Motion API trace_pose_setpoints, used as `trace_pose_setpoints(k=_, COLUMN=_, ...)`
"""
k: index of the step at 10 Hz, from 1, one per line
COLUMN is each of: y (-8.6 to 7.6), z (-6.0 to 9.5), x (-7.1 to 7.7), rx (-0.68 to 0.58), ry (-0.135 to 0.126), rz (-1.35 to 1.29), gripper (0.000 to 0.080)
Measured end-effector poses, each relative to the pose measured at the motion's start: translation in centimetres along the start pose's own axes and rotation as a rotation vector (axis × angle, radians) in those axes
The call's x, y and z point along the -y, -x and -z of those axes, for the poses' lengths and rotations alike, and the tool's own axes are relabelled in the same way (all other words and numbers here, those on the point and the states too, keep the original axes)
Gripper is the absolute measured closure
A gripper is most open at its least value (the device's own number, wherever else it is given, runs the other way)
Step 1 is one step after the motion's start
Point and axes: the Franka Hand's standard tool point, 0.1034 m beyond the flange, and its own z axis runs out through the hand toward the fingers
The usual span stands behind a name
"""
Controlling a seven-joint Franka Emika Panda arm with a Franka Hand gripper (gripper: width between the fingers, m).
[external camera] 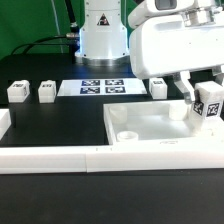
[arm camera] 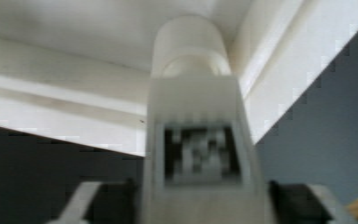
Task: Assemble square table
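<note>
The white square slab (external camera: 150,128) lies at the exterior view's right, with round sockets near its far corners. My gripper (external camera: 204,94) is opening around a white tagged leg block (external camera: 210,108) at the slab's far right corner, beside a socket (external camera: 178,112). In the wrist view the leg (arm camera: 194,90) runs out from between the dark fingers (arm camera: 311,206) of my gripper (arm camera: 197,208), its tip at the round socket inside the slab's corner. Three more leg blocks stand on the black table: two at the left (external camera: 17,91) (external camera: 46,91), one behind the slab (external camera: 158,87).
The marker board (external camera: 103,87) lies flat in front of the robot base (external camera: 100,35). A long white border bar (external camera: 60,158) runs along the front and another (external camera: 5,124) stands at the left edge.
</note>
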Motion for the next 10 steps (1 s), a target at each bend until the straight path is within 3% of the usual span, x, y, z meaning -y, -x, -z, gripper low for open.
trace_pose_setpoints(k=1, y=0.0, z=0.0, x=0.0, rx=0.0, ry=0.0, rz=0.0, gripper=0.0169)
trace_pose_setpoints(k=2, y=0.0, z=0.0, x=0.0, rx=0.0, ry=0.0, rz=0.0, gripper=0.0155)
trace_pose_setpoints(k=8, y=0.0, z=0.0, x=0.0, rx=0.012, ry=-0.003, rz=-0.007, gripper=0.015)
trace_pose_setpoints(k=9, y=0.1, z=0.2, x=0.5, rx=0.118, ry=-0.021, rz=-0.062, gripper=0.015)
trace_pose_setpoints(k=10, y=-1.0, z=0.5, x=0.6, rx=0.119, ry=-0.018, rz=-0.074, gripper=0.015)
